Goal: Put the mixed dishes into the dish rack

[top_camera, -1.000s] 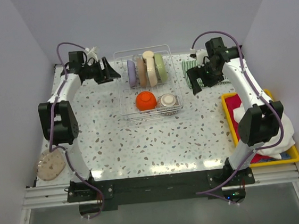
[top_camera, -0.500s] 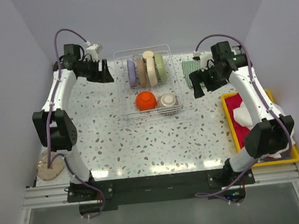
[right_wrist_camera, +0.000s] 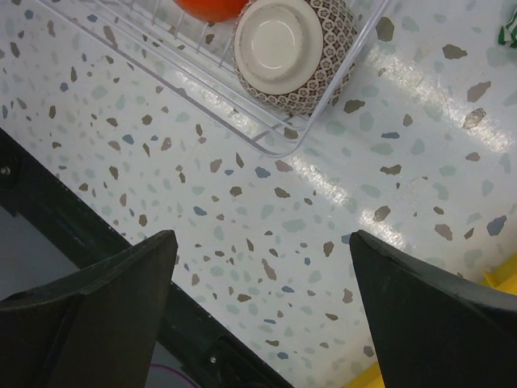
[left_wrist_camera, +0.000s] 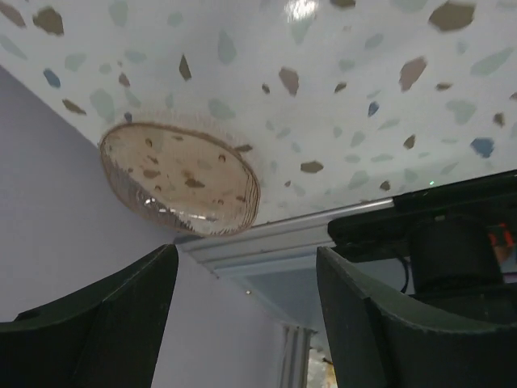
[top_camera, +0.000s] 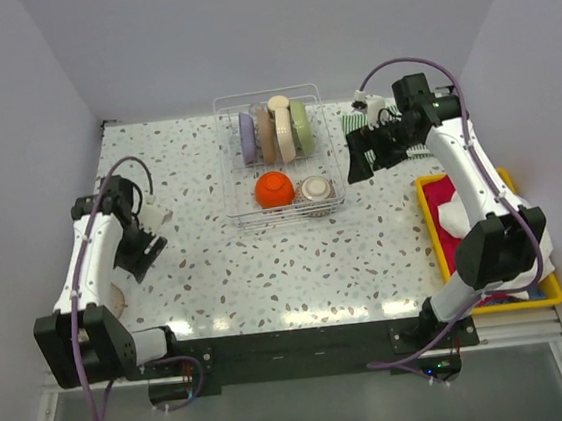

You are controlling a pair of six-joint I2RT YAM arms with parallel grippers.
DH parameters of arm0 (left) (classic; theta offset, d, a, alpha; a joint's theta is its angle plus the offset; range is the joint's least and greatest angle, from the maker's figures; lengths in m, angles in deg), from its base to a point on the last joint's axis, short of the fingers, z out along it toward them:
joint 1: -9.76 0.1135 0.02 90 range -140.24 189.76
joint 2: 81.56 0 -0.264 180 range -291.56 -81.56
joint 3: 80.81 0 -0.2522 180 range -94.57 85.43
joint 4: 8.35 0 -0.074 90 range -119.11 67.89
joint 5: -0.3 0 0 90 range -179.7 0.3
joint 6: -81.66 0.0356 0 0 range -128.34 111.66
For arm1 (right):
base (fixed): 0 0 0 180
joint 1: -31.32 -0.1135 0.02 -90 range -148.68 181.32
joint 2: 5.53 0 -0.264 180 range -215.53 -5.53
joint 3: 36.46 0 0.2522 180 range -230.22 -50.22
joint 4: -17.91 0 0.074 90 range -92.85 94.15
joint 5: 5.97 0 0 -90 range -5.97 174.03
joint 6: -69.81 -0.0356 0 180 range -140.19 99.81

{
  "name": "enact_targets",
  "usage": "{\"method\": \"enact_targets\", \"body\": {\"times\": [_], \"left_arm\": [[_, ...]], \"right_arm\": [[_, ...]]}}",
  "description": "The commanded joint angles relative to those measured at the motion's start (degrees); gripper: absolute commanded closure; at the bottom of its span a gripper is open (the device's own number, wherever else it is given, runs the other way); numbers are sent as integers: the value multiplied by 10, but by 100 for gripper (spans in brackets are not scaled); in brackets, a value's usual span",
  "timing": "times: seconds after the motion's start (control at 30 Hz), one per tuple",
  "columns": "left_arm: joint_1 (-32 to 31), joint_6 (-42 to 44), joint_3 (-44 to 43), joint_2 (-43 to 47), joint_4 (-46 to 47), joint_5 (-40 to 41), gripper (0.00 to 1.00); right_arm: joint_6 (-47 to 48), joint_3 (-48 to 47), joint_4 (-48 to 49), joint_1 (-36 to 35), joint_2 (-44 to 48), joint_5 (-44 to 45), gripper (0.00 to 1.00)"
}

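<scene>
The dish rack [top_camera: 235, 213] stands at the back middle. It holds upright purple [top_camera: 247, 139], brown [top_camera: 266, 138], cream [top_camera: 283, 130] and green [top_camera: 301, 126] plates, with the orange-red bowl [top_camera: 273, 188] and the upturned grey patterned bowl [top_camera: 315, 189] in front. The pale round plate [left_wrist_camera: 179, 179] lies by the near left table edge; in the top view it [top_camera: 117, 296] is mostly hidden under my left arm. My left gripper [top_camera: 142, 249] hangs open and empty just beyond it [left_wrist_camera: 246, 257]. My right gripper [top_camera: 360, 158] is open and empty, right of the rack [right_wrist_camera: 262, 238].
A striped green cloth [top_camera: 356, 122] lies behind the right gripper. A yellow tray [top_camera: 429, 217] with red and white cloths stands along the right edge. The black base rail [top_camera: 295, 345] runs along the near edge. The rack's corner [right_wrist_camera: 279, 149] is close to the right fingers.
My left arm has swung from the far left corner down to the near left, over the pale plate. My right gripper has shifted slightly left toward the rack.
</scene>
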Motion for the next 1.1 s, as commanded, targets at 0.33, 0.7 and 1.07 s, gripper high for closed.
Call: {"method": "enact_targets", "body": {"times": [0.33,0.7,1.07], "left_arm": [[18,8,214,92,26,155,32],[36,4,282,58,125,151,35],[71,45,264,-20,213,154,40]], "right_arm": [[-33,5,23,-2,60,-63,8],[-42,28,20,-3,77,-59,8],[-48,28,27,-2,68,-47,8]]}}
